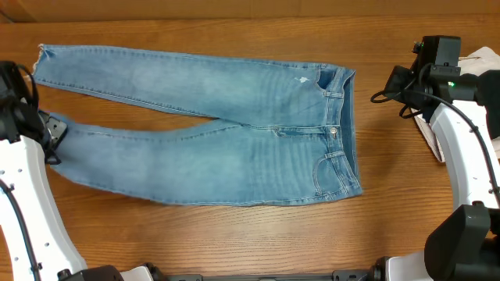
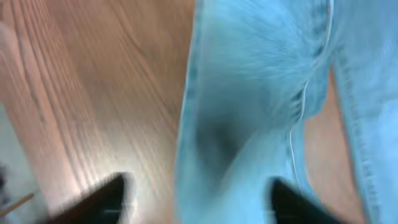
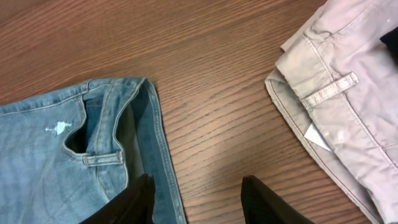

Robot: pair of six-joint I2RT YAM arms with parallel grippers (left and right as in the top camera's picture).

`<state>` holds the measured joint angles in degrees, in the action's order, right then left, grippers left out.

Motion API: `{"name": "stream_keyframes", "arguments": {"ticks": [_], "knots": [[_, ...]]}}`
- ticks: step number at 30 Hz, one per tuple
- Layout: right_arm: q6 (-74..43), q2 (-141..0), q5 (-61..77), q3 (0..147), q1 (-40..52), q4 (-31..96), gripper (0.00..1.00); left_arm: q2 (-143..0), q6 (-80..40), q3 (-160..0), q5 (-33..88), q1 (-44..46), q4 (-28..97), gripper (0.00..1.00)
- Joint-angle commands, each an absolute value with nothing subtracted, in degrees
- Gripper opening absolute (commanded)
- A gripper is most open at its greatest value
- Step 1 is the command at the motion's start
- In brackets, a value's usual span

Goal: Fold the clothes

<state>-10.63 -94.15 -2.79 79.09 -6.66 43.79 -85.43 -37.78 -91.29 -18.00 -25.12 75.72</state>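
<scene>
While the jeans [image 1: 203,148] lay unfolded, the left gripper [image 2: 198,190] hung above a leg end, jaws apart; the right gripper [image 3: 198,183] hung open, empty. Folding needed that leg pinched first.

Left wrist view blurred, jeans [image 2: 249,93] smeared. One hem partly hidden under left arm [image 1: 23,168]. Off-white garment [image 3: 348,93] cut by edge.

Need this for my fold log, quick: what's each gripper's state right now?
Left gripper: open, above a jeans leg.
Right gripper: open, holding nothing, above the table.
</scene>
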Motion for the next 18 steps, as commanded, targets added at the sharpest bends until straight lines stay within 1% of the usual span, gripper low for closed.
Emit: {"name": "stream_keyframes", "arguments": {"ticks": [1, 7, 15, 18], "knots": [[-10.5, -93.9, -2.5, 79.6, -6.5, 43.9, 0.49, -90.5, -37.5, -89.7, -19.9, -24.7, 77.6, 1.0], [-10.5, -93.9, -2.5, 79.6, -6.5, 43.9, 0.49, -97.0, -37.3, -88.8, -21.0, -24.7, 79.9, 1.0], [-10.4, -93.9, -2.5, 79.6, -6.5, 44.0, 0.49, -104.3, -37.3, -88.4, -24.6, -25.1, 77.9, 1.0], [-10.4, -93.9, -2.5, 79.6, -6.5, 44.0, 0.49, -105.6, -37.3, -88.4, -22.6, -26.0, 76.9, 1.0]]}}
